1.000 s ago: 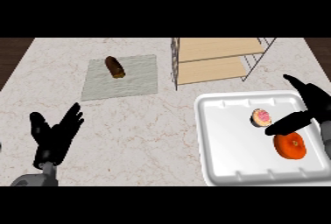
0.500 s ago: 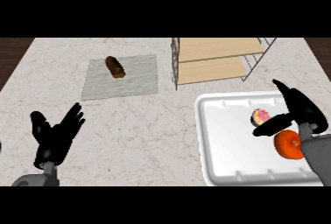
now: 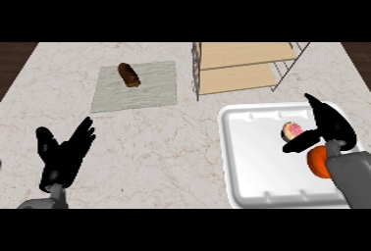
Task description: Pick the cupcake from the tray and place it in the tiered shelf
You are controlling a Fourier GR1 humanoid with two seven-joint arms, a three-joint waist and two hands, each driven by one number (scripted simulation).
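The cupcake [image 3: 293, 130], pink-topped, lies on the white tray [image 3: 253, 157] at the lower right. My right hand [image 3: 328, 128] hovers over the tray, fingers straight, thumb reaching under the cupcake's near side; the cupcake sits between thumb and fingers, not gripped. The tiered shelf [image 3: 243, 68], wire-framed with light wooden boards, stands just beyond the tray at the top right. My left hand [image 3: 64, 153] rests open at the lower left, fingers up.
An orange round item [image 3: 316, 162] lies on the tray, partly hidden by my right forearm. A brown pastry [image 3: 129, 75] sits on a grey mat [image 3: 138, 87] at the upper left. The marble counter [image 3: 167, 142] spreads between.
My right hand has moved left and nearer across the tray, closing in on the cupcake so it now sits between thumb and fingers. The left hand has not moved.
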